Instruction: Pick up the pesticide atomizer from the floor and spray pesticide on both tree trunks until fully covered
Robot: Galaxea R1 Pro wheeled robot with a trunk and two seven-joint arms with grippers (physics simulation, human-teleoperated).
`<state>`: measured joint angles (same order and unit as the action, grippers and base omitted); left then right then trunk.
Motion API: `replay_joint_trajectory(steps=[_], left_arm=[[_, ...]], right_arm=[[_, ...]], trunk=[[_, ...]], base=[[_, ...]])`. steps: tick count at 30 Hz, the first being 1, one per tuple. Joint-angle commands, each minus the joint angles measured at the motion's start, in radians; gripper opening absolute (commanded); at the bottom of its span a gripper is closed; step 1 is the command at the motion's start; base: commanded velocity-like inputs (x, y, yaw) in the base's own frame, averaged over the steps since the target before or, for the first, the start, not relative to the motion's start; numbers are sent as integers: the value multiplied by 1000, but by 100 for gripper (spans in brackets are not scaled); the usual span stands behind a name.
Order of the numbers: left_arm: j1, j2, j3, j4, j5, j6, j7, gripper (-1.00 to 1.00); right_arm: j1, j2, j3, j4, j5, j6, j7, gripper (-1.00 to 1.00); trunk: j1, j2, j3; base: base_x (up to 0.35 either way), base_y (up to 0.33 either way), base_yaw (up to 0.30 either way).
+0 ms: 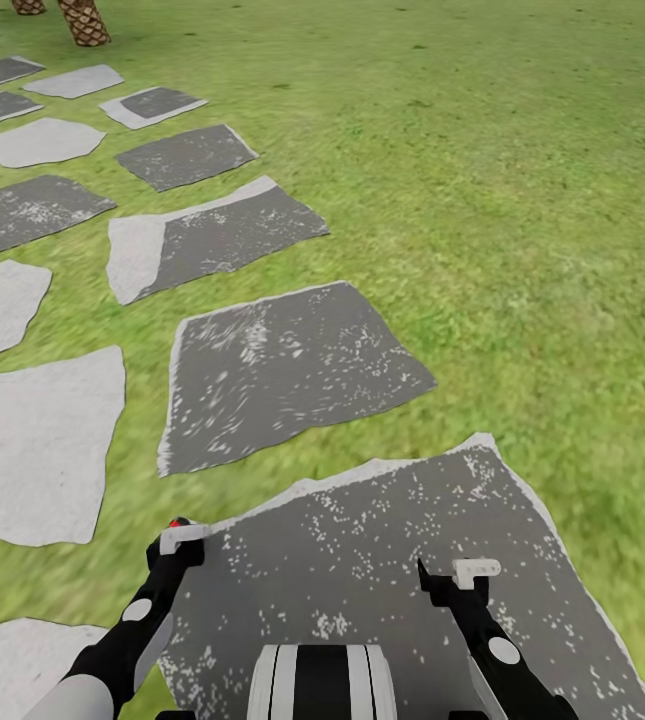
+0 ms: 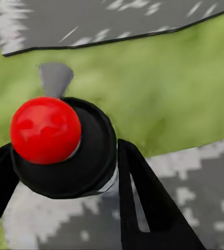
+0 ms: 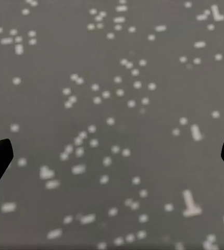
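Green lawn (image 1: 522, 200) fills most of the head view, crossed by grey stepping stones (image 1: 292, 370) running from the upper left to the bottom centre. Left gripper (image 1: 177, 535), at the lower left, is clamped on the pesticide atomizer (image 2: 65, 151); its red-topped black cap sits between the dark fingers (image 2: 143, 198) over grass and stone. Right gripper (image 1: 462, 580), at the lower right, hangs over a speckled slab (image 3: 112, 104), fingers spread wide apart, holding nothing.
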<state>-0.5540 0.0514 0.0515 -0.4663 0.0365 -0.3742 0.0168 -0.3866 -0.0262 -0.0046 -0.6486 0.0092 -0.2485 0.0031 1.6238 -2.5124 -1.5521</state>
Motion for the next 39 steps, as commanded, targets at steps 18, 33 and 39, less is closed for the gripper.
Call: replay_joint_trajectory(steps=[18, 33, 39], left_arm=[[-1, 1, 1, -7, 0, -1, 0, -100], [6, 7, -1, -96, 0, 12, 2, -100], [6, 7, -1, -97, -1, 14, 2, -100]], right_arm=[[0, 0, 0, 0, 0, 0, 0, 100], [0, 0, 1, 1, 0, 0, 0, 100], [0, 0, 0, 1, 0, 0, 0, 100]], trunk=[[0, 0, 0], [0, 0, 2], [0, 0, 10]], base=[[0, 0, 0], [0, 0, 0], [0, 0, 0]])
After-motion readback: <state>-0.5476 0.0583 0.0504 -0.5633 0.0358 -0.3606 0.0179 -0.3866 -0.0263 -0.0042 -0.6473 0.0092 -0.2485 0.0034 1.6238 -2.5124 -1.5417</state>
